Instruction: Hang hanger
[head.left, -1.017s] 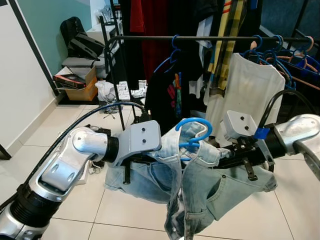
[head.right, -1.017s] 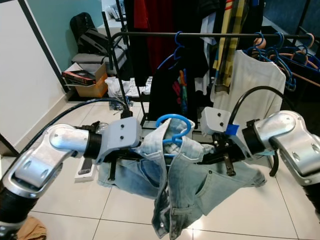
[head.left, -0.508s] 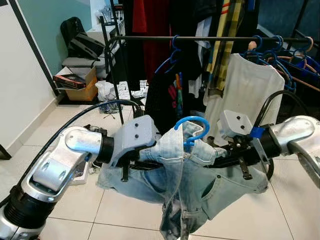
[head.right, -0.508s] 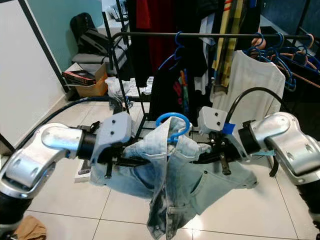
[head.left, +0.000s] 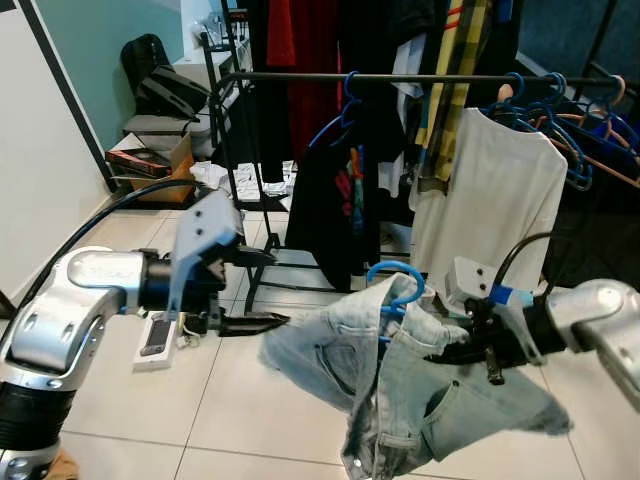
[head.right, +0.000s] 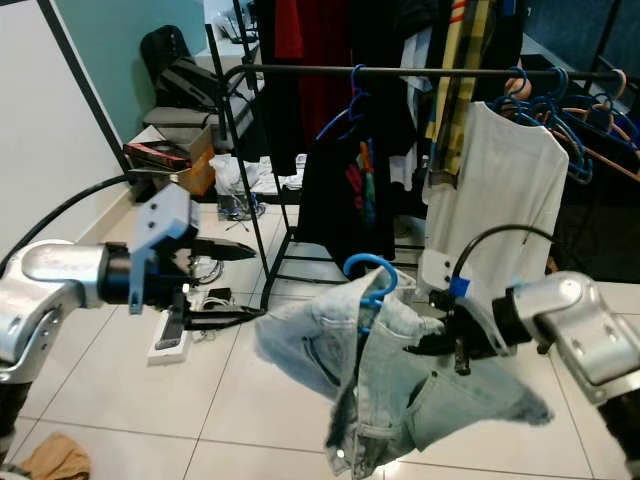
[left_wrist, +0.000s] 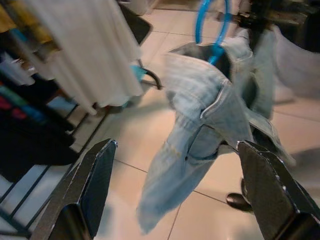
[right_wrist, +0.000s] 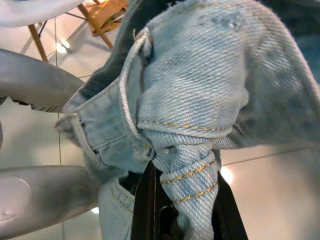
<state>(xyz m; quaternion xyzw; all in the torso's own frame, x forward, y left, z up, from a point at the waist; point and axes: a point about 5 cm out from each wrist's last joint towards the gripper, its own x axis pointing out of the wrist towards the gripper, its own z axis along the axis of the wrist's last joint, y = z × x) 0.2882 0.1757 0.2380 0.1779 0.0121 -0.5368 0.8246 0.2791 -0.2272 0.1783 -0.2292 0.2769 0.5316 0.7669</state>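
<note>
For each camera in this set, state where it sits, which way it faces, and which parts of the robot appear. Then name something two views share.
Left and right eye views: on the head, looking forward and down at the clothes rail; both arms show.
Left wrist view: faces the jeans past the open left gripper.
Right wrist view: close on denim clamped in the right gripper.
Shared: the blue hanger and jeans.
</note>
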